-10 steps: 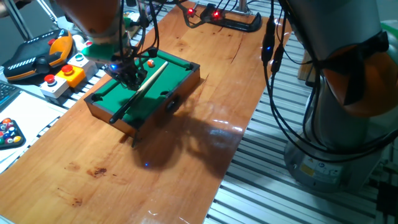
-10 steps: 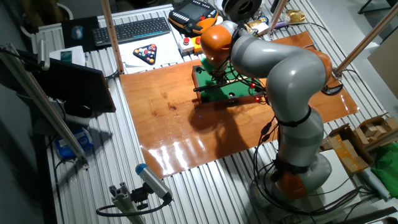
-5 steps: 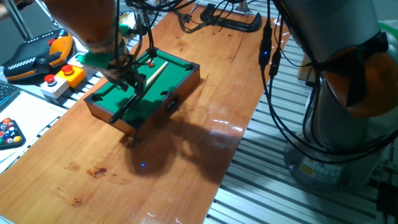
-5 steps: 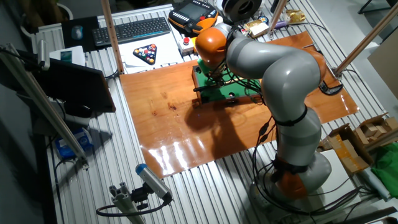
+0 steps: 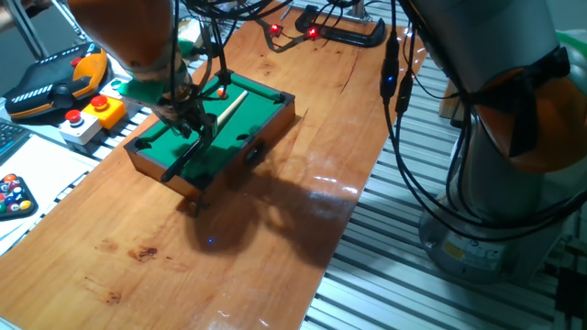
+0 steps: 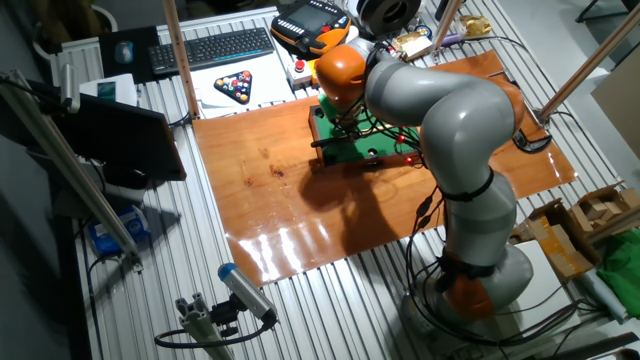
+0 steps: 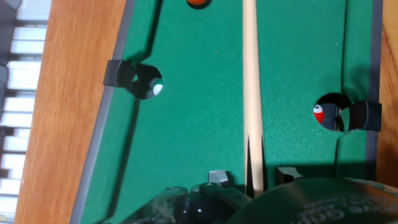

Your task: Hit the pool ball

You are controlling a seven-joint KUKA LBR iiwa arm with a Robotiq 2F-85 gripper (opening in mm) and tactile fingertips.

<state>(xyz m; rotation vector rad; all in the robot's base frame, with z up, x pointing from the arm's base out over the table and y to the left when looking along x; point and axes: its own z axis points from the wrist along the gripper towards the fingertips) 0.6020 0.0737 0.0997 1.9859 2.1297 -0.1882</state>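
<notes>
The pool ball point(image 5: 220, 93) is a tiny orange-red ball on the green felt of the miniature pool table point(image 5: 234, 147), near its far end. In the hand view the pool ball point(image 7: 199, 2) is cut by the top edge, left of the wooden cue point(image 7: 250, 81). The cue point(image 5: 225, 112) lies lengthwise on the felt. My gripper point(image 5: 190, 124) hangs low over the middle of the table, straddling the cue's dark butt. Both fingertips point(image 7: 217, 177) show beside the cue with a gap on each side, so the gripper point(image 7: 251, 175) looks open.
Each side pocket holds a small ball point(image 7: 153, 88), point(image 7: 319, 113). Left of the wooden board are red push-button boxes point(image 5: 87, 117), an orange-black pendant point(image 5: 55, 81) and a racked triangle of balls point(image 5: 14, 194). A black clamp point(image 5: 353, 35) sits at the board's far end.
Over the last second my gripper has come down a little over the pool table. The ball and cue lie where they were.
</notes>
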